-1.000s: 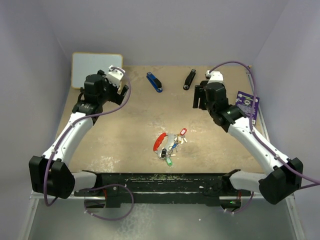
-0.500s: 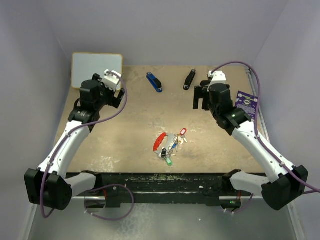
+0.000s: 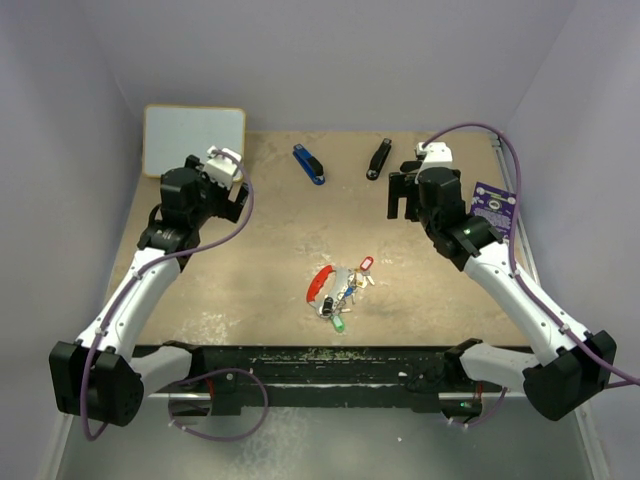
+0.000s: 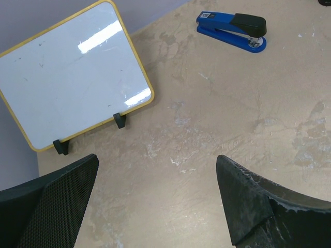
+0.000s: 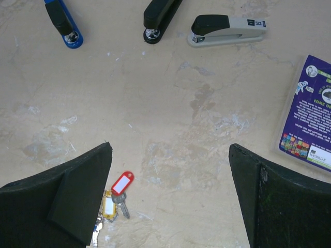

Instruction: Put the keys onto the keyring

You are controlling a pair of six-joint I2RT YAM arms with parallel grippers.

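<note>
Both wide open and empty: the right gripper (image 5: 169, 150) hovers with the keys (image 5: 122, 186) below and back toward its base, bunched against the keyring (image 3: 320, 284), so best drop onto one loose key while the distant left gripper (image 4: 158, 160) pins the ring.

The coloured keys (image 3: 346, 292) lie in one loose heap against the red-fobbed keyring (image 3: 320, 283), front centre.

Open desk (image 3: 250, 260) lay around the keys (image 3: 341, 290); blue stapler (image 3: 309, 164), black stapler (image 3: 379, 158), whiteboard (image 3: 193, 135) obstructed the far edge.
</note>
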